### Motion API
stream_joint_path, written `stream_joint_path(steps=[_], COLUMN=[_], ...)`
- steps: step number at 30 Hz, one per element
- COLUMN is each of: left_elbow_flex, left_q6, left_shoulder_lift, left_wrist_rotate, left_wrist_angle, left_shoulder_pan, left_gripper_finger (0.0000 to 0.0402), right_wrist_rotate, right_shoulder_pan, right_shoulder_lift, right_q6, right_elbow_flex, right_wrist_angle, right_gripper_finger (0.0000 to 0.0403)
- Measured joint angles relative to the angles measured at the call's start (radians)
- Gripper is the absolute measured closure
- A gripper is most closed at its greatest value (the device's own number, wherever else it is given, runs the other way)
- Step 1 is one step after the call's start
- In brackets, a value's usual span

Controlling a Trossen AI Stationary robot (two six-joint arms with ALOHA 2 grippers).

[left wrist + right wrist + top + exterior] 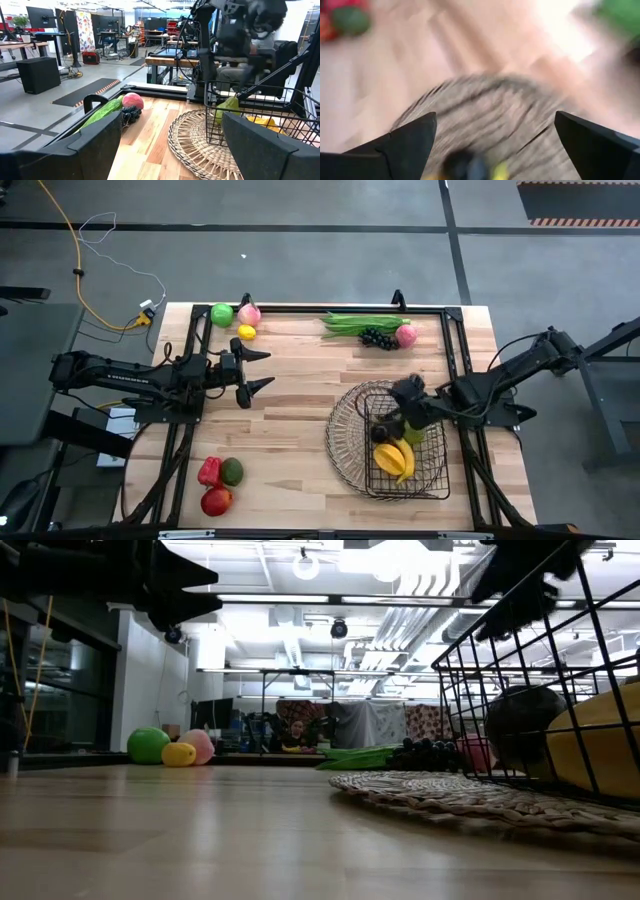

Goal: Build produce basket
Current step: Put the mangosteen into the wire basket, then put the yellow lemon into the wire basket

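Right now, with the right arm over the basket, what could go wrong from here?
1. The right tool hangs open just above the basket; lifting away, a finger might snag the wire and drag it.
2. The fruits already fill part of the mesh centre, so later fruit may roll out onto the flared rim.
3. The left tool, open at the table's left side, could cross the right arm's path if it reached toward the grapes.

A grey concrete floor point(300, 250) surrounds the wooden table point(300, 380); beyond it, desks with monitors point(40, 15), hanging patterned cloths point(380, 725) and bright ceiling lights point(395, 560) fill the workshop
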Motion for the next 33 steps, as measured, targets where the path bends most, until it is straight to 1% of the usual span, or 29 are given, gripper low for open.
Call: stream_joint_path(steps=[2, 5, 7, 9, 11, 14, 17, 19, 22, 24, 27, 33], left_elbow_flex=[0.0, 0.0, 0.0, 0.0, 0.0, 0.0, 0.0, 0.0, 0.0, 0.0, 0.0, 0.0], left_q6=[0.0, 0.0, 0.0, 0.0, 0.0, 0.0, 0.007, 0.018, 0.026, 0.026, 0.025, 0.011], left_shoulder_lift=[0.0, 0.0, 0.0, 0.0, 0.0, 0.0, 0.0, 0.0, 0.0, 0.0, 0.0, 0.0], left_wrist_rotate=[0.0, 0.0, 0.0, 0.006, 0.025, 0.06, 0.065, 0.065, 0.065, 0.062, 0.062, 0.064], left_wrist_angle=[0.0, 0.0, 0.0, 0.0, 0.0, 0.001, 0.003, 0.003, 0.007, 0.015, 0.029, 0.027], left_shoulder_pan=[0.0, 0.0, 0.0, 0.0, 0.0, 0.0, 0.0, 0.0, 0.0, 0.0, 0.0, 0.0], left_gripper_finger=[0.0073, 0.0073, 0.0074, 0.0074, 0.0073, 0.0073, 0.0074, 0.0073, 0.0073, 0.0073, 0.0073, 0.0073], right_wrist_rotate=[0.012, -0.024, -0.086, -0.167, -0.266, -0.442, -0.586, -0.64, -0.654, -0.656, -0.659, -0.66], right_shoulder_pan=[-0.049, -0.138, -0.206, -0.278, -0.353, -0.467, -0.576, -0.634, -0.682, -0.693, -0.686, -0.657], right_shoulder_lift=[0.0, 0.0, 0.0, -0.004, -0.009, -0.01, 0.002, 0.016, 0.028, 0.029, 0.029, 0.029], right_q6=[-0.053, -0.13, -0.209, -0.311, -0.426, -0.58, -0.668, -0.69, -0.671, -0.639, -0.61, -0.613], right_elbow_flex=[0.012, 0.011, -0.009, -0.052, -0.107, -0.223, -0.349, -0.42, -0.492, -0.515, -0.517, -0.517], right_wrist_angle=[0.004, -0.002, 0.04, 0.137, 0.314, 0.653, 1.022, 1.21, 1.435, 1.51, 1.526, 1.521], right_gripper_finger=[0.0011, 0.0011, 0.0011, 0.0011, 0.0011, 0.0011, 0.0011, 0.0011, 0.0011, 0.0011, 0.0011, 0.0011])
